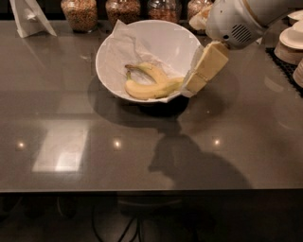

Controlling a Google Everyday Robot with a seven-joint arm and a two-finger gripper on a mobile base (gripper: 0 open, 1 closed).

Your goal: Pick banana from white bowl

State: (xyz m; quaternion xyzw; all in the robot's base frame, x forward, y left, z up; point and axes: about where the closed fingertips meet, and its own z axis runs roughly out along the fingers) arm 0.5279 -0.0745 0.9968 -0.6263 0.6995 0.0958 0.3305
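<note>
The white bowl [170,42] stands at the back middle of the dark table, lined with crumpled white paper. Two bananas lie in it. The longer, plain yellow banana [149,90] lies along the bowl's front wall, its right end toward the right rim. A shorter, arched banana with a dark stem [150,71] lies just behind it. My gripper [191,86] reaches down from the upper right on the white arm [232,21]. Its cream tip is at the bowl's right front rim, right by the longer banana's right end. I cannot tell whether it touches the banana.
Several glass jars of grains [79,13] line the table's back edge. A folded white paper stand [29,18] sits at the back left. Stacks of small white plates [291,45] stand at the far right. The table's front edge [142,190] runs across the bottom.
</note>
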